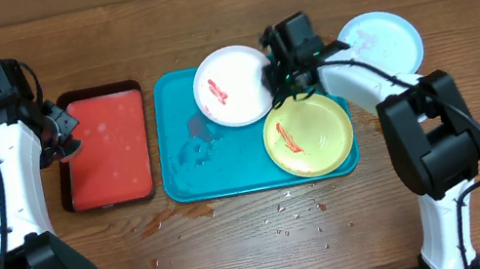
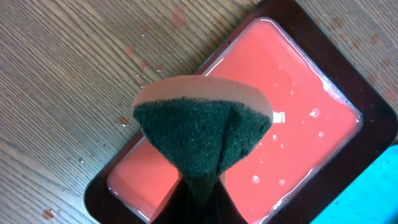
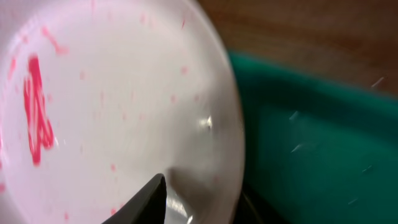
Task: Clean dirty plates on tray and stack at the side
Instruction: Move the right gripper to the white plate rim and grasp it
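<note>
No readable text, label, brand, number or sign is present in any view. The white plate (image 1: 238, 95), yellow-green plate (image 1: 320, 140), light blue plate (image 1: 387, 39) at 2 o'clock, turquoise tray (image 1: 190, 178), red tray (image 1: 106, 163) and green sponge (image 2: 199, 137) bear no legible markings.

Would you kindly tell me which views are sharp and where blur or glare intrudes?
Overhead view: sharp but for the motion-blurred right gripper, evenly lit, soft shadows only. Left wrist view: the sponge is fairly crisp; small glints speckle the wet red tray. Right wrist view: the softest; the white plate looms close and blurred, glare on its rim, and the turquoise tray behind is smeared.
</note>
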Motion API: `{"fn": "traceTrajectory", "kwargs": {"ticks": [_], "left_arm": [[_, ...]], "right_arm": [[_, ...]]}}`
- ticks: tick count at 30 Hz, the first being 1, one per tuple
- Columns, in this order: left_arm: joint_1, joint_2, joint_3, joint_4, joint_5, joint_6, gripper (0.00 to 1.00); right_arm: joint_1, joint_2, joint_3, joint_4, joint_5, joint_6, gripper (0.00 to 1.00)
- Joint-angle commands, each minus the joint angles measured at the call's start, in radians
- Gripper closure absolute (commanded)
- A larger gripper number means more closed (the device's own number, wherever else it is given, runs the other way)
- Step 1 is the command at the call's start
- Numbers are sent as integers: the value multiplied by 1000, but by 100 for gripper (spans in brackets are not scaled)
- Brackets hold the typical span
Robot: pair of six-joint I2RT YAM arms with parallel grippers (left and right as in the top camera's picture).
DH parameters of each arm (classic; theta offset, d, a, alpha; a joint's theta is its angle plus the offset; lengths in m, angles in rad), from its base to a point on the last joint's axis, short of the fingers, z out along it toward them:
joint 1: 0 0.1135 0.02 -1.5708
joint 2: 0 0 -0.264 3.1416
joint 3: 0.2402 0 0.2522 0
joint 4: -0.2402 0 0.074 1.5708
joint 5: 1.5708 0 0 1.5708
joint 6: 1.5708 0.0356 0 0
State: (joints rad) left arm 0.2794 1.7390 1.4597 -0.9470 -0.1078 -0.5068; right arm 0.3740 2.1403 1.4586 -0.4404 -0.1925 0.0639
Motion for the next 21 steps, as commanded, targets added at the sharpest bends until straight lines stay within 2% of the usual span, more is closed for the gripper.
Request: {"fn": "traceTrajectory", "kwargs": {"ticks": [1, 8, 21], "left_arm": [[2, -10, 13, 2, 5, -13, 96], [2, -10, 13, 1, 5, -13, 96], [2, -10, 12, 1, 5, -13, 96]], "right_arm": [[44, -12, 45, -34, 11, 24, 64], [52, -14, 74, 1, 87, 40, 57], [53, 44, 72, 72, 79, 45, 57]]}}
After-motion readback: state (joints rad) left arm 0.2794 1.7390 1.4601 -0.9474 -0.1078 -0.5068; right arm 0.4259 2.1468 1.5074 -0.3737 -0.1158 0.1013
